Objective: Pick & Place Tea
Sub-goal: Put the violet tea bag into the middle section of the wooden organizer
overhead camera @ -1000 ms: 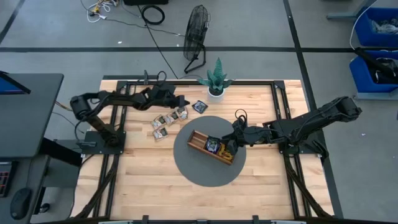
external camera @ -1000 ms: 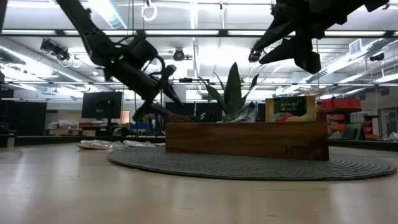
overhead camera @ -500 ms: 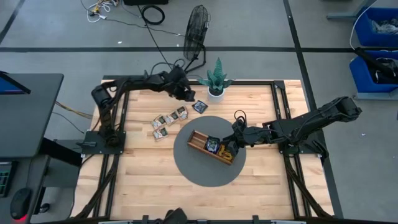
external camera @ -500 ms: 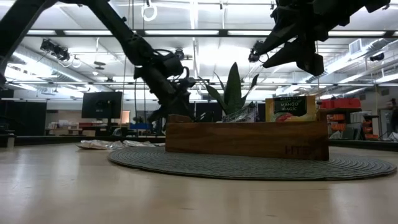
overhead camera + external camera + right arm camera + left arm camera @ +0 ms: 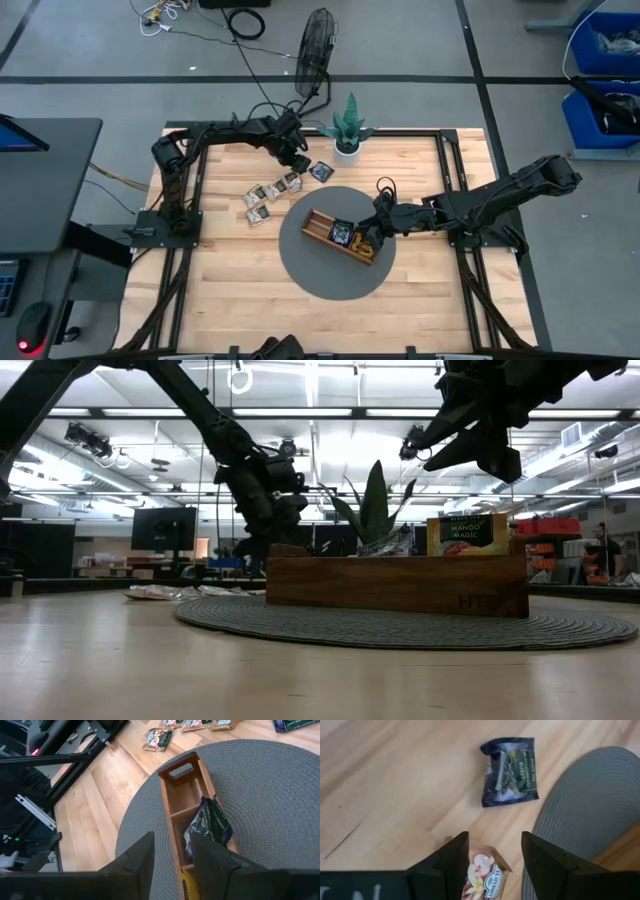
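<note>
On the pale wooden worktop (image 5: 230, 300), loose tea sachets (image 5: 270, 194) lie scattered at the left, just off the round grey mat (image 5: 300, 265). Above them the left pincer (image 5: 492, 851) hangs with its fingers spread and nothing held, a pale sachet (image 5: 484, 875) showing between them and a dark navy sachet (image 5: 511, 771) lying just beyond on bare wood, seemingly lined up for the next pick. At centre the long wooden tray (image 5: 330, 235) rests on the mat, its near compartments already holding a dark sachet (image 5: 209, 822) and a yellow one, its far compartments bare. To the right, the right pincer (image 5: 171, 851) hovers over the tray, fingers apart and empty, apparently waiting clear of the other arm's work.
</note>
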Action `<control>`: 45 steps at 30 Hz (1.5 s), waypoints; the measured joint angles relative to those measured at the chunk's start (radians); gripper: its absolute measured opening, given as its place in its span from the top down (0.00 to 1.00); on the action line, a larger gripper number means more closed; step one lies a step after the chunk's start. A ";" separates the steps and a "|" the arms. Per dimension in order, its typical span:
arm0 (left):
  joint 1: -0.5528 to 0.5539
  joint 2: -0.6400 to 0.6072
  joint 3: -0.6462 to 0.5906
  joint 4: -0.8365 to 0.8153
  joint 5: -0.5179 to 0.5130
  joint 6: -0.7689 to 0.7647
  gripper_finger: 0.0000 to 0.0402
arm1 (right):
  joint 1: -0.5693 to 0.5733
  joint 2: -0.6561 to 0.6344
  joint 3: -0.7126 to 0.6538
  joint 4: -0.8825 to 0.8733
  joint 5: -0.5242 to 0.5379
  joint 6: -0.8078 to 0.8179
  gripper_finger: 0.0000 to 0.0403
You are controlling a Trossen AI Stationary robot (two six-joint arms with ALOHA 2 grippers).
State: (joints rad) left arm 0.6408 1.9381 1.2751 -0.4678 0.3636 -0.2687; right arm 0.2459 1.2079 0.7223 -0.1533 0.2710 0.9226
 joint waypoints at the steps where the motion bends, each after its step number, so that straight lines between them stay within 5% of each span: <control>1: -0.003 0.000 0.000 0.004 -0.001 0.003 0.54 | 0.000 0.000 0.000 -0.004 0.000 0.000 0.67; 11: -0.042 0.007 0.000 -0.026 -0.051 -0.022 0.54 | 0.000 0.000 0.000 -0.009 0.024 0.008 0.67; 21: -0.169 -0.003 0.015 -0.183 -0.292 0.307 0.59 | -0.003 0.000 0.000 -0.009 0.044 0.038 0.67; 25: -0.216 -0.003 0.024 -0.170 -0.316 0.372 0.59 | -0.002 0.000 0.000 -0.007 0.061 0.039 0.67; 32: -0.188 -0.003 0.134 -0.184 -0.293 0.120 0.59 | -0.002 0.000 0.000 -0.004 0.088 0.038 0.67; 40: -0.049 -0.003 0.156 -0.065 0.070 -0.263 0.59 | -0.002 0.001 -0.001 -0.004 0.123 0.064 0.67; 45: -0.013 -0.001 0.156 -0.071 0.036 -0.329 0.59 | -0.002 0.001 -0.001 -0.004 0.133 0.037 0.67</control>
State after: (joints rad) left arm 0.6275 1.9368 1.4307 -0.5386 0.3993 -0.5981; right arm 0.2436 1.2087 0.7216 -0.1577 0.4045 0.9601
